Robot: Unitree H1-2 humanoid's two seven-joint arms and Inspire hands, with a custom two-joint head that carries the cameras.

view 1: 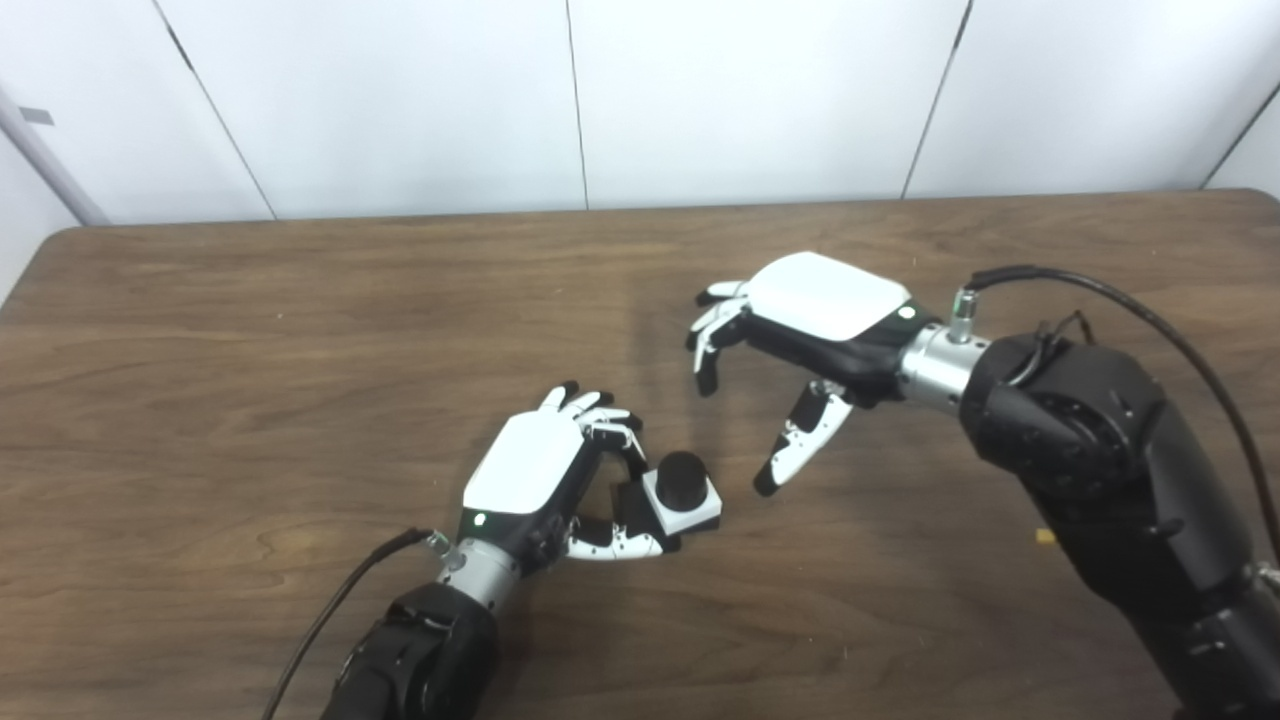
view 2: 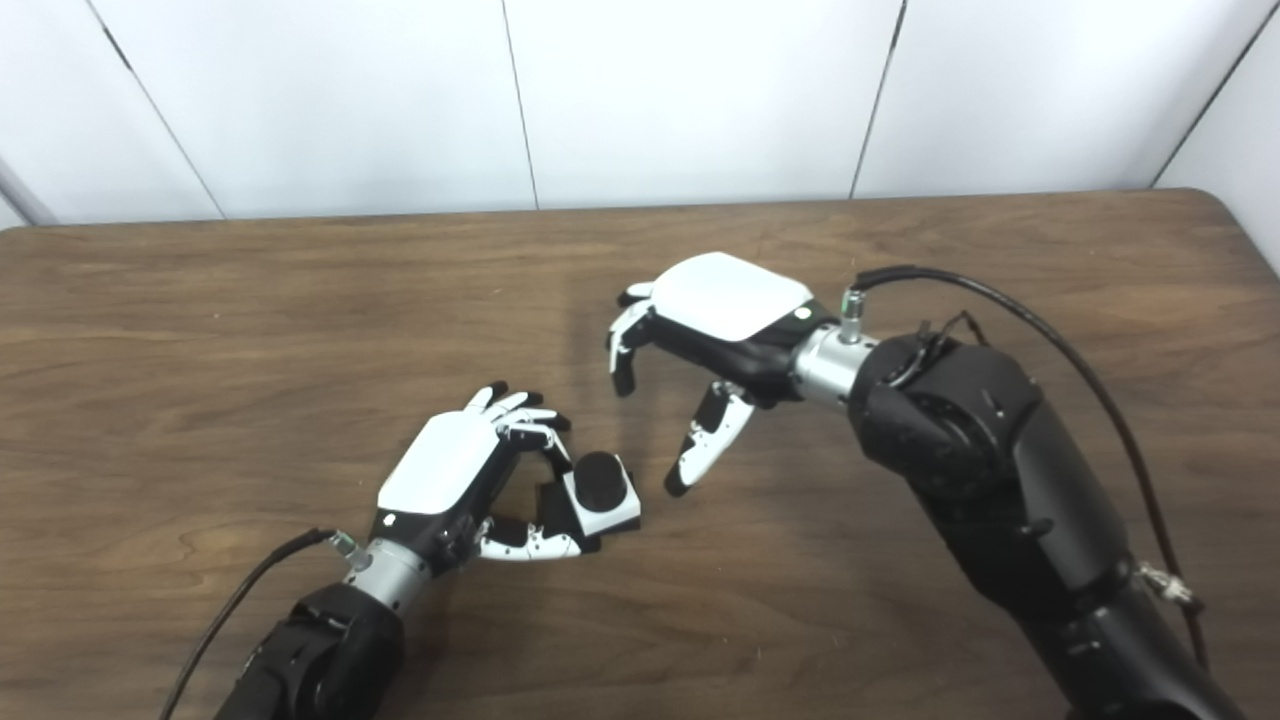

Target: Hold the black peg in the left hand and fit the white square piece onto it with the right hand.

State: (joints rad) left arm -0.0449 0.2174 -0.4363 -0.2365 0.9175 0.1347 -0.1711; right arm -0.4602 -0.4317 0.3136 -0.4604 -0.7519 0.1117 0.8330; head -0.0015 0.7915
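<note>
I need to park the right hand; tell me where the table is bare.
Bare wooden table spans the far strip by the white wall and everything beyond the left hand. Crowded: the gap between the open right hand and the white square piece seated on the black peg.

You see only the upper end of the black peg (view 1: 682, 476); the white square piece (view 1: 690, 510) sits around it and hides the rest. The left hand (view 1: 545, 470) covers the base behind the piece. Both arms leave the bottom edge. The counter (view 1: 300, 330) is cut off left and right.
</note>
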